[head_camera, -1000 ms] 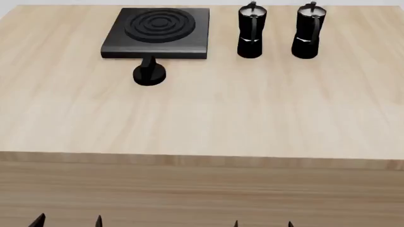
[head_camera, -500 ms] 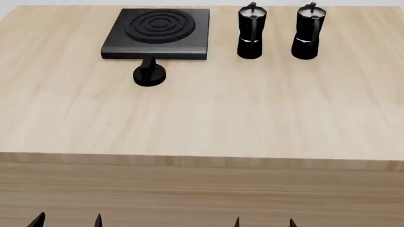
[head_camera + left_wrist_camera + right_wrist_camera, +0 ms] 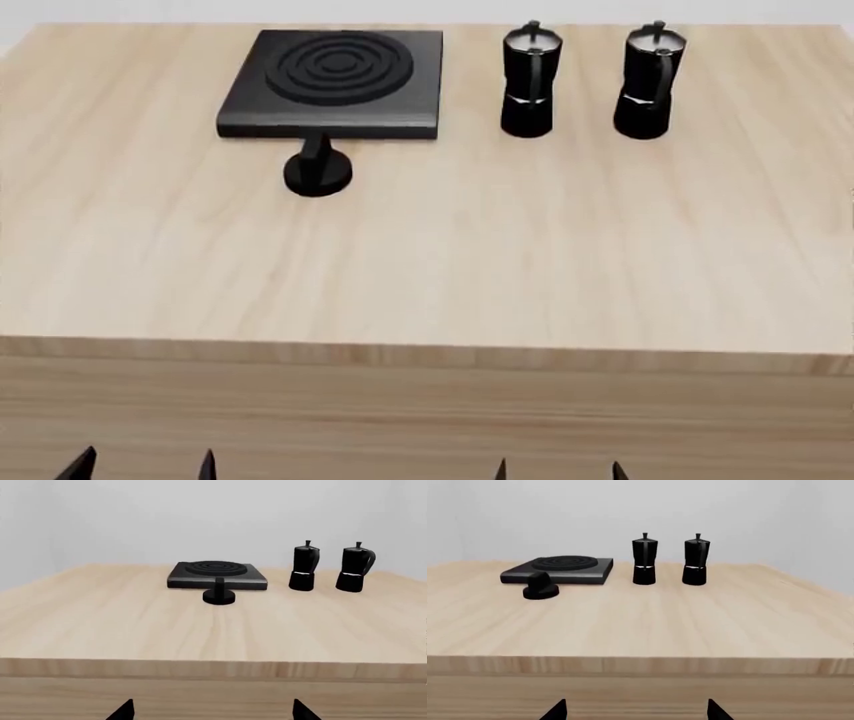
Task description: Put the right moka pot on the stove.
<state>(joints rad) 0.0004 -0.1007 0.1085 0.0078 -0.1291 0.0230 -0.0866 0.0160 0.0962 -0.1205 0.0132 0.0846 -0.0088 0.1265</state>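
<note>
Head view looks down on a light wooden bench [image 3: 427, 260] with everything set along its far side. Taking the stove [image 3: 334, 83] as the landmark: it is a flat black square slab with raised concentric rings, lying flat on the bench. Just in front of the stove, toward the robot and close to its near edge, sits a small round black knob [image 3: 318, 172]. To the right of the stove stand two glossy black moka pots, both upright with lids on. The nearer one to the stove is the other moka pot [image 3: 529, 80], just beside the slab's right edge but apart from it. The right moka pot [image 3: 650, 81] stands farther from the stove, beyond that first pot, with a clear gap between the two. Nothing touches it.

Both arms are low, on the near side of the bench and well apart from the stove. Only dark fingertips show at the lower edge of the view. The left end effector [image 3: 140, 466] has its two tips spread apart with nothing between them. The right end effector [image 3: 558, 470] likewise has its tips parted and grips nothing.

Both wrist views show the bench front edge, the stove and both pots far off.
</note>
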